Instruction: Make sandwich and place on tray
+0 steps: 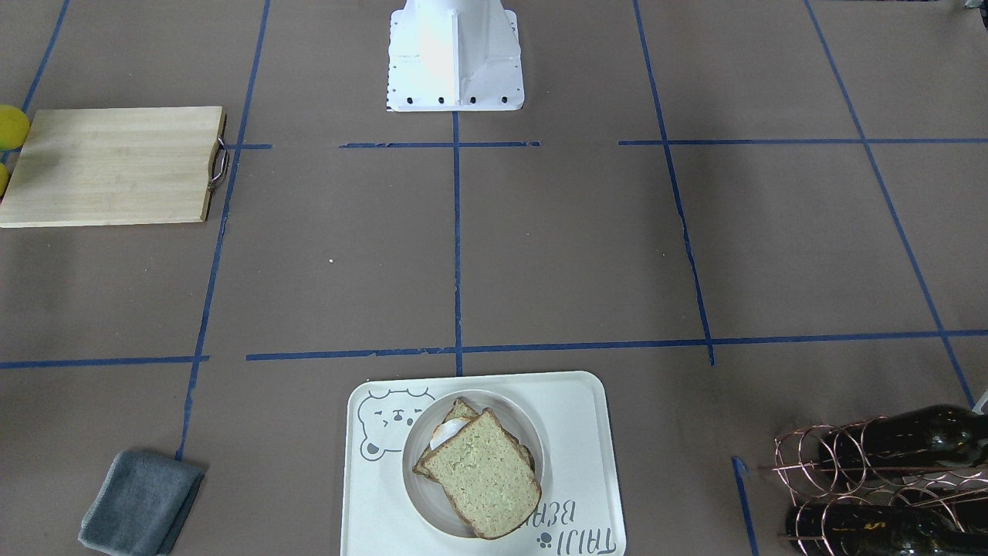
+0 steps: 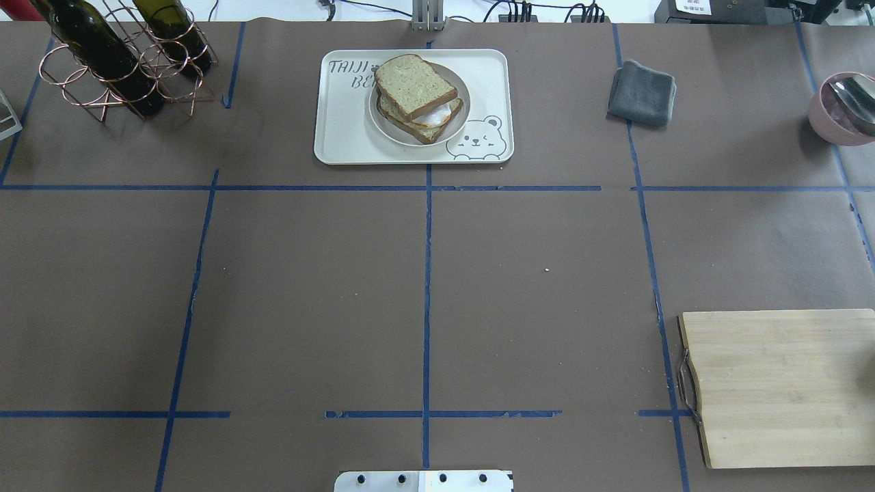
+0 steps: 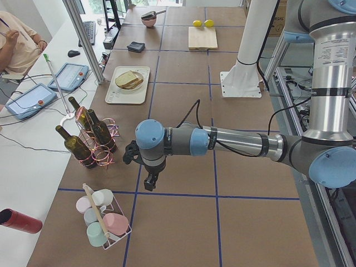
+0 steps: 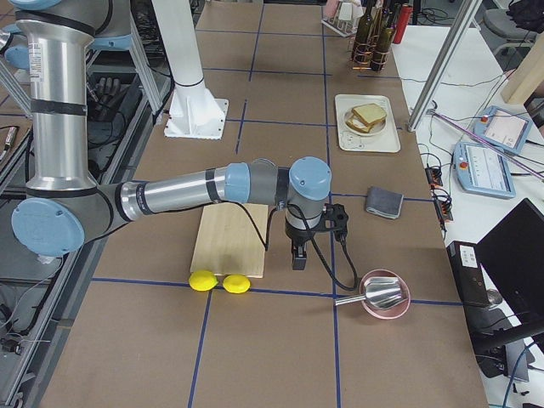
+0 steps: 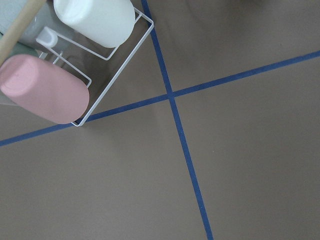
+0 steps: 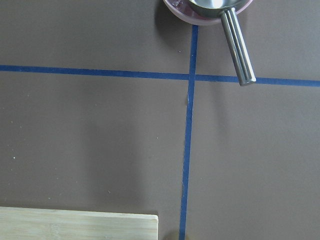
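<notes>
The sandwich (image 1: 482, 471), two brown-crusted bread slices with a white egg between, lies on a round off-white plate (image 1: 519, 421) on the tray (image 1: 587, 417) with the bear drawing. It also shows in the overhead view (image 2: 413, 85) on the tray (image 2: 342, 130). The left gripper (image 3: 149, 182) hangs over bare table near the cup rack, far from the tray (image 3: 114, 94). The right gripper (image 4: 297, 259) hangs beside the cutting board, far from the tray (image 4: 357, 140). Both grippers show only in side views, so I cannot tell whether they are open or shut.
A wooden cutting board (image 2: 779, 386) lies at the right front, with two lemons (image 4: 217, 280) beside it. A grey cloth (image 2: 642, 92), a pink bowl with a metal scoop (image 2: 841, 106), a copper wine rack with bottles (image 2: 116, 61) and a white rack of cups (image 5: 75, 60) stand around.
</notes>
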### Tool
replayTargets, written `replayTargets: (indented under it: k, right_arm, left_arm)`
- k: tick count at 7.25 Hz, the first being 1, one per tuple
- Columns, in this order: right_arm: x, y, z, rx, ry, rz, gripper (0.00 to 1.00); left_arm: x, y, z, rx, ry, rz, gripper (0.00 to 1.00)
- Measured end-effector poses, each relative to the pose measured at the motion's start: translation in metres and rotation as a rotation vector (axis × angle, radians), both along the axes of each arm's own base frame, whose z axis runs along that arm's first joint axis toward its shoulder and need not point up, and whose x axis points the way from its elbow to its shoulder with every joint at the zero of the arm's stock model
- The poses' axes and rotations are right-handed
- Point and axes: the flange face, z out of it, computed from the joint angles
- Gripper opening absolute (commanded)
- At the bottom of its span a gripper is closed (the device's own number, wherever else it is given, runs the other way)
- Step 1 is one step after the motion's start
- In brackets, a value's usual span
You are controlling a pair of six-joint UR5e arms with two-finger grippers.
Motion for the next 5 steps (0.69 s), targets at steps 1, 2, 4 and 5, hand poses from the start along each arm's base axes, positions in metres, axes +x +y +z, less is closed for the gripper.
replayTargets:
  k: [1, 2, 4, 5]
  right_arm:
    - [-0.0003, 0.0003, 0.0035, -0.009, -0.002, 0.001, 1.0]
    - [-0.0004, 0.0007, 0.005, -0.014, -0.003, 0.003, 1.0]
    - [-0.001, 0.0004, 0.0118, -0.03, -0.004, 0.004, 1.0]
    - [-0.0016, -0.0007, 0.0124, -0.032, -0.007, 0.003, 1.0]
  left_arm:
    - [-0.0002, -0.0002, 0.0001, 0.002, -0.003, 0.0, 1.0]
    - [-0.0002, 0.0012, 0.0011, 0.001, -0.005, 0.0, 1.0]
    - [0.0007, 0.0033, 0.0032, -0.004, -0.005, 0.002, 1.0]
    - [0.001, 0.0023, 0.0019, 0.0, -0.005, 0.003, 1.0]
